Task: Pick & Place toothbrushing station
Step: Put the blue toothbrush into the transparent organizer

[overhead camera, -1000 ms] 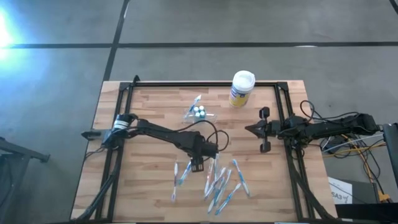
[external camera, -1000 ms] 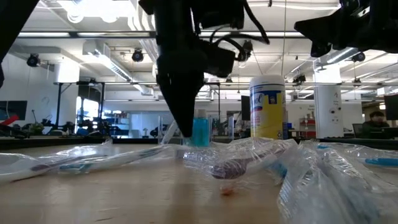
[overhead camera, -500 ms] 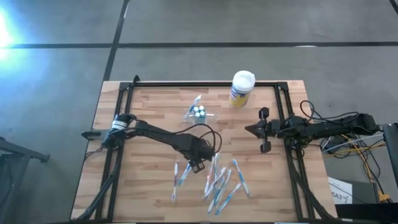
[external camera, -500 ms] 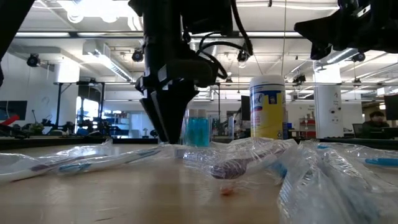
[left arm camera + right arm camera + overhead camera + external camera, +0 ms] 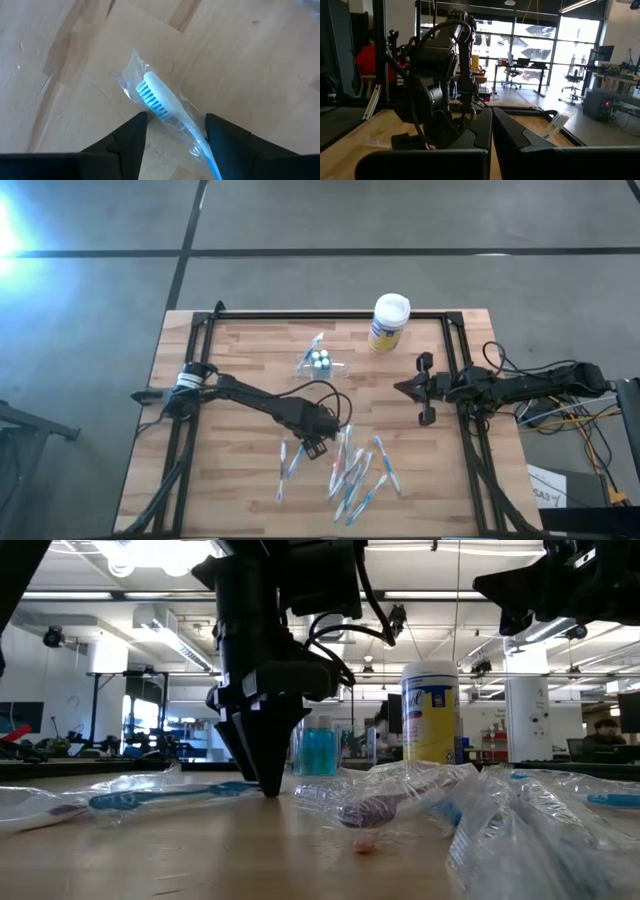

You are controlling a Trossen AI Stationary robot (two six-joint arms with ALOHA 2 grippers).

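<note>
High view: left tool (image 5: 318, 448) is low over the counter (image 5: 240, 490), at the edge of the scattered wrapped toothbrushes (image 5: 355, 472); left arm stretches diagonally from the counter's left side. The toothbrushing station (image 5: 320, 360), a clear holder, sits mid-counter toward the far side, well apart from the tool. Yellow-and-blue canister (image 5: 388, 322) stands near the far edge. Right tool (image 5: 402, 389) waits at the right, shut, empty.

Low view: left tool (image 5: 268, 785) points straight down, tips just about at the counter by a wrapped brush (image 5: 160, 798).

Left wrist view: open fingers (image 5: 131, 137) straddle a white-and-blue toothbrush (image 5: 162, 102) in its wrapper, nothing gripped.

Best approach, I'd judge: centre on the handle, close on the brush rather than loose film, then lift straight up.

Right wrist view: right fingers pressed together, pointing at the left arm.
</note>
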